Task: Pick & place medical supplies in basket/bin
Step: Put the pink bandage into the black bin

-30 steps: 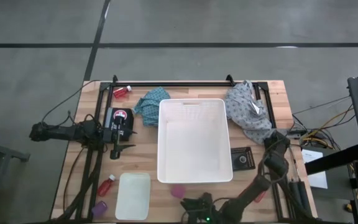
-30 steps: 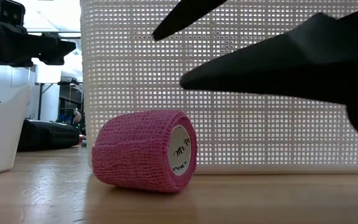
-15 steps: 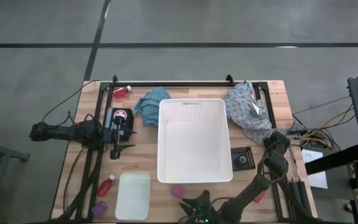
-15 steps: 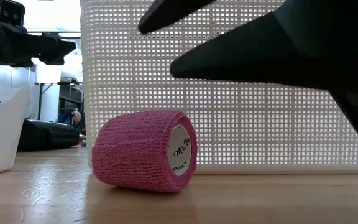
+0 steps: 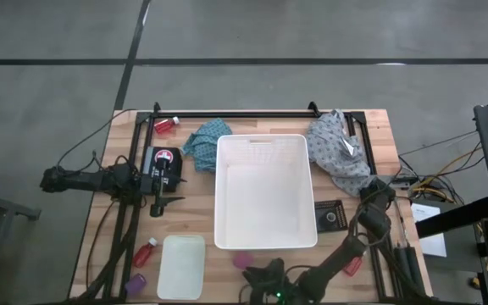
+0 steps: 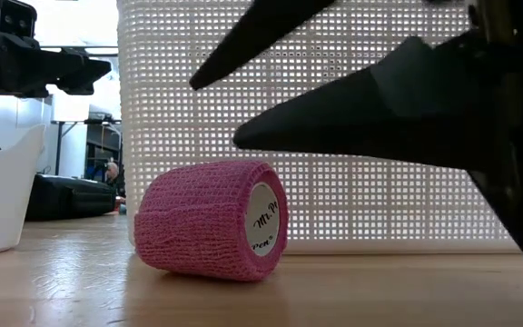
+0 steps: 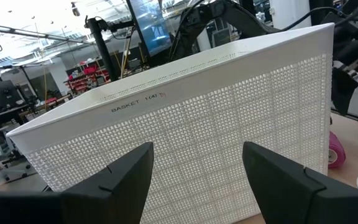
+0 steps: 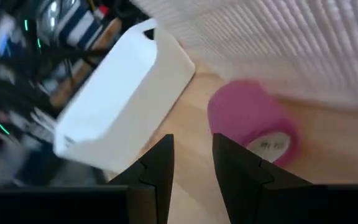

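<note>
Reaching low over the tabletop [image 5: 202, 203] at its near edge, right claw [image 6: 216, 113] slightly open and hanging just above and beside the pink bandage roll [image 6: 212, 221], not touching it. Lying on its side against the front wall of the large white basket [image 5: 265, 191], near the small translucent tray [image 5: 181, 267]. Waiting at the basket's left side, left claw [image 7: 194, 168] parted and gripping nothing.

Even, soft overhead light; right wrist view motion-blurred; low view backlit.
</note>
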Available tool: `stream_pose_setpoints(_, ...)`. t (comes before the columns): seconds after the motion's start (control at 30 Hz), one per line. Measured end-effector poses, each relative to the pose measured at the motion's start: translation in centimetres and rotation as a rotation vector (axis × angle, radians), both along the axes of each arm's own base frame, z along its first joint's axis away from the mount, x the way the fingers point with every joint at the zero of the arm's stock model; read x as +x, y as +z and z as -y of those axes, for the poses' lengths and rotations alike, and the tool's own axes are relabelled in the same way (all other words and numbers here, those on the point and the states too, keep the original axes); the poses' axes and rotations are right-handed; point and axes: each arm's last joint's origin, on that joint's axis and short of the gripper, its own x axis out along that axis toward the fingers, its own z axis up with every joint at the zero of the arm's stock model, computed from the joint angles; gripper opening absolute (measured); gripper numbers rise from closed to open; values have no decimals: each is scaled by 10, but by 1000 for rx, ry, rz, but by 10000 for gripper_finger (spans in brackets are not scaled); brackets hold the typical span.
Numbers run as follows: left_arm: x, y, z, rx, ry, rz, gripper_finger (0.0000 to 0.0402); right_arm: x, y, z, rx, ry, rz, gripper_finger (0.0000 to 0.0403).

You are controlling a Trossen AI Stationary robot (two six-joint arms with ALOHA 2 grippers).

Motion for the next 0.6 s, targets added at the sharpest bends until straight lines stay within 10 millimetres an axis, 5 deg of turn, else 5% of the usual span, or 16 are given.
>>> stream_pose_setpoints(0.2,0,0,0,0,0,0,253,1,2,2,203,-49,46,107)
stream_pose_setpoints(0.6,0,0,0,0,0,0,253,2,5,4,230,-56,-2,107)
